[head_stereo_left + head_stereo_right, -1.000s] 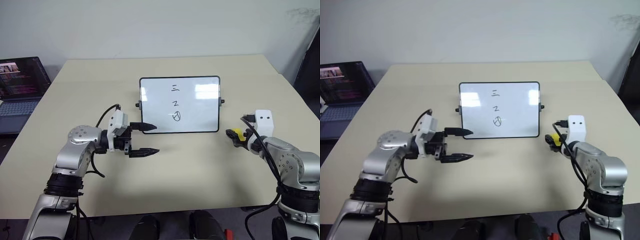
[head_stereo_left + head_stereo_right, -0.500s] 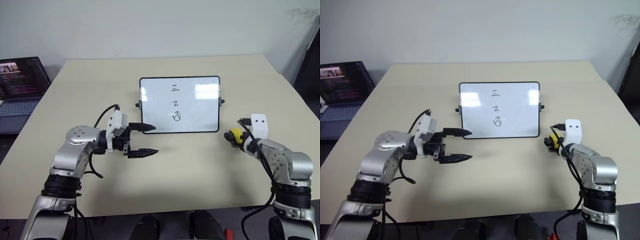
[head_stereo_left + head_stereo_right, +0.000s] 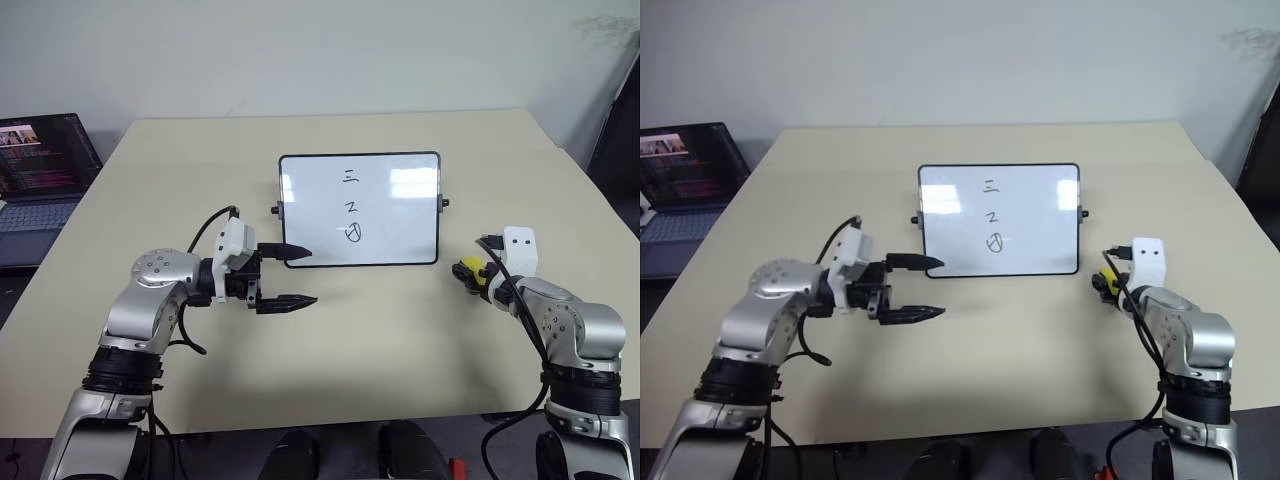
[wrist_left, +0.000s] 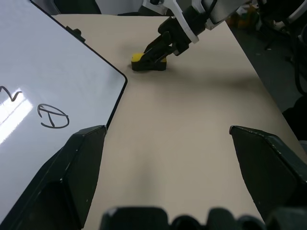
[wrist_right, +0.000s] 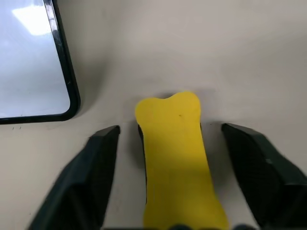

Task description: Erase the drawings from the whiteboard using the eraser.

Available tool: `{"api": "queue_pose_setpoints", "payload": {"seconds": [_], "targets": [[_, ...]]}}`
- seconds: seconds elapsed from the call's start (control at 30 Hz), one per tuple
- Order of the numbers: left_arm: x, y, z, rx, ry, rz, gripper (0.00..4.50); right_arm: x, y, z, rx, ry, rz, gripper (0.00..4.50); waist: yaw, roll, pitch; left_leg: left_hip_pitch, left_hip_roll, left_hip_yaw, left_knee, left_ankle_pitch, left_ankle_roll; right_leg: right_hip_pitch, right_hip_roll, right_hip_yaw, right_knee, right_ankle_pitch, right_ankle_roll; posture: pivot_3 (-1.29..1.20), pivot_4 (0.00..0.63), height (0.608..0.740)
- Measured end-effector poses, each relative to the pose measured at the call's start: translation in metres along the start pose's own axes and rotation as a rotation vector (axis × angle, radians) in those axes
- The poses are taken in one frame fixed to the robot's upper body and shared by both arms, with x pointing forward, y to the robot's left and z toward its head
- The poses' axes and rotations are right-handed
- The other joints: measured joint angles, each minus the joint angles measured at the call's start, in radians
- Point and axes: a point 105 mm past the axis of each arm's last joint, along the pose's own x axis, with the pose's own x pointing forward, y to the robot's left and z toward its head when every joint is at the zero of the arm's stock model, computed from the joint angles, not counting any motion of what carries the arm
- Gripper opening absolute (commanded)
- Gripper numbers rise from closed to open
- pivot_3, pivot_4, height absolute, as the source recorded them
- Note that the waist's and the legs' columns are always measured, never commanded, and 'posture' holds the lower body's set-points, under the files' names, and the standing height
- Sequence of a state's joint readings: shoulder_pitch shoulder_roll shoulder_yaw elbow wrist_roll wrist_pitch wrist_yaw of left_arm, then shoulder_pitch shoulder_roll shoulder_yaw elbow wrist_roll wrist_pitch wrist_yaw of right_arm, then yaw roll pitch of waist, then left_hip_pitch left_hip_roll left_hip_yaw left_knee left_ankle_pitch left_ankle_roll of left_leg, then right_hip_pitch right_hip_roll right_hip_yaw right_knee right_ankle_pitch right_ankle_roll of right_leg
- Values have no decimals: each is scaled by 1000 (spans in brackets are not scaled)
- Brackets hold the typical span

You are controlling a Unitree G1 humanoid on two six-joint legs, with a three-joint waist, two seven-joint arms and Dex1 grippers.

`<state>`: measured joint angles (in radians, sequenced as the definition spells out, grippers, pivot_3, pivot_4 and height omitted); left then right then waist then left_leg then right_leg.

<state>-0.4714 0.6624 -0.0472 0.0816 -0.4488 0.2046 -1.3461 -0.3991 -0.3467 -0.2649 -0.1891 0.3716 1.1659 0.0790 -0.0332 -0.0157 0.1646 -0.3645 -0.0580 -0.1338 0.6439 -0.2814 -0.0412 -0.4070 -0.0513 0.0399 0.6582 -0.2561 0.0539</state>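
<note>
The whiteboard [image 3: 395,215] stands tilted at the table's middle. The drawings [image 3: 351,206] are three black marks in a column near its middle. The yellow eraser [image 5: 175,158] lies flat on the table to the right of the board's lower right corner. My right gripper [image 5: 170,128] is open, with one finger on each side of the eraser and a gap on both sides. The left wrist view shows the same eraser [image 4: 144,62] under that gripper. My left gripper [image 3: 305,276] is open, points right, and hovers at the board's lower left corner, holding nothing.
An open laptop [image 3: 40,170] sits on a lower surface past the table's left edge. The beige table [image 3: 330,350] has bare surface in front of the board and between the two arms. A wall stands behind the table.
The right hand has shifted slightly down and to the left over the eraser. The left arm and the whiteboard have stayed where they were.
</note>
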Motion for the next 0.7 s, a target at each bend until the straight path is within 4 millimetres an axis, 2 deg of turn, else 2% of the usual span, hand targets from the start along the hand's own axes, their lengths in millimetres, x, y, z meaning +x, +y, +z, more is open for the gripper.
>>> {"api": "queue_pose_setpoints", "payload": {"seconds": [0.1, 0.13, 0.17, 0.53, 0.7], "targets": [[0, 2, 3, 16, -4, 2, 4500, 1, 2, 0, 13, -2, 0, 1539, 0, 0, 0, 0, 0, 0, 0, 0, 0, 0, 0, 0, 0, 0, 0, 0, 150, 740], [0, 2, 3, 20, -5, 2, 4500, 1, 1, 1, 15, -4, -3, 1279, 0, 0, 0, 0, 0, 0, 0, 0, 0, 0, 0, 0, 0, 0, 0, 0, 150, 740], [0, 2, 3, 22, -5, 2, 4500, 0, 0, 1, 16, -6, -7, 1203, 0, 0, 0, 0, 0, 0, 0, 0, 0, 0, 0, 0, 0, 0, 0, 0, 150, 740], [0, 2, 3, 24, -6, 3, 4500, 0, -2, 4, 13, -15, -19, 1195, 0, 0, 0, 0, 0, 0, 0, 0, 0, 0, 0, 0, 0, 0, 0, 0, 150, 740], [-2, 9, 4, 41, -5, 65, 4500, 1, 1, 21, -74, -73, -9, 1195, -2, 0, 0, 0, 0, 0, 0, 0, 0, 0, 0, 0, 0, 0, 0, 0, 150, 740]]}}
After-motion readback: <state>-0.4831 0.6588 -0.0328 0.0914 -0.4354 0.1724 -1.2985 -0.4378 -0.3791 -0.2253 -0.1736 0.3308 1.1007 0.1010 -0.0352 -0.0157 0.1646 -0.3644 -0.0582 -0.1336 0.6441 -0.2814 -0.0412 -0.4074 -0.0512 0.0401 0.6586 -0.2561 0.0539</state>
